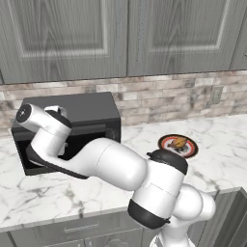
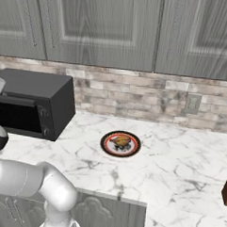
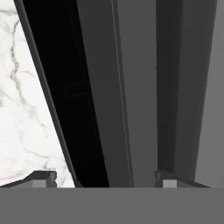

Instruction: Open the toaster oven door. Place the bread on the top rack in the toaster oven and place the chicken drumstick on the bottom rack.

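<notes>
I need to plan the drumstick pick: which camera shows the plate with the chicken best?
Right base view: the plate and chicken drumstick sit unobstructed mid-counter. In the left base view the arm's elbow crowds the plate's near edge.

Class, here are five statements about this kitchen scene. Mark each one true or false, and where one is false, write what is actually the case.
1. The toaster oven stands on the marble counter, against the brick backsplash. True.
2. The chicken drumstick lies on a rack inside the oven. False: it lies on a round plate on the counter, to the right of the oven.
3. The gripper has its two fingers spread apart at the oven's front. True.
4. The gripper holds the drumstick. False: nothing sits between its fingers.
5. The cabinet doors above the counter hang open. False: they are closed.
</notes>
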{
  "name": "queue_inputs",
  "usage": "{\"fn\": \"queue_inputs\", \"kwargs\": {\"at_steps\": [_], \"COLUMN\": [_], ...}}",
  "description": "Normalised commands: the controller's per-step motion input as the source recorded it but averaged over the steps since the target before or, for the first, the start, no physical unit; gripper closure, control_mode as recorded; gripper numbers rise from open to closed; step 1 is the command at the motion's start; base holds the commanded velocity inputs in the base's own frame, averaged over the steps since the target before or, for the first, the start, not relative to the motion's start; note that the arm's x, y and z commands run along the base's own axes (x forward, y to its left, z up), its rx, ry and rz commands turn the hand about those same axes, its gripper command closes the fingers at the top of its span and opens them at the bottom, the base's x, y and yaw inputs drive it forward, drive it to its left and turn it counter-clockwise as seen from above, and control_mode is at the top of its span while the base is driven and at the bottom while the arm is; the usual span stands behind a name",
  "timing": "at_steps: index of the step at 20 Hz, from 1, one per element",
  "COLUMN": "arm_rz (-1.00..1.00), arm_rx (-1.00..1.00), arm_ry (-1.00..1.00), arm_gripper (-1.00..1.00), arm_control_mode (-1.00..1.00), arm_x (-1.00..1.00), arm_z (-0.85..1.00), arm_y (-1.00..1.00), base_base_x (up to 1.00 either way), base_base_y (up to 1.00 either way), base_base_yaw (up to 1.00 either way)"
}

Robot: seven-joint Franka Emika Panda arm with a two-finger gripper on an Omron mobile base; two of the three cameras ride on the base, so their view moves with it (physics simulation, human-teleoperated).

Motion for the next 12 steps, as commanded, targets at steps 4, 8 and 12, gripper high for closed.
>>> {"fn": "queue_inputs", "kwargs": {"at_steps": [4,8,12], "arm_rz": [0.05,0.07,0.06], "arm_rx": [0.0,0.0,0.0], "arm_ry": [0.06,0.12,0.16], "arm_gripper": [-1.0,-1.0,-1.0], "arm_control_mode": [-1.0,-1.0,-1.0], "arm_x": [0.04,0.0,0.0], "arm_z": [-0.45,-0.84,-0.94], "arm_y": [0.0,0.04,0.07], "base_base_x": [0.0,0.0,0.0], "base_base_y": [0.0,0.0,0.0], "base_base_yaw": [0.0,0.0,0.0]}}
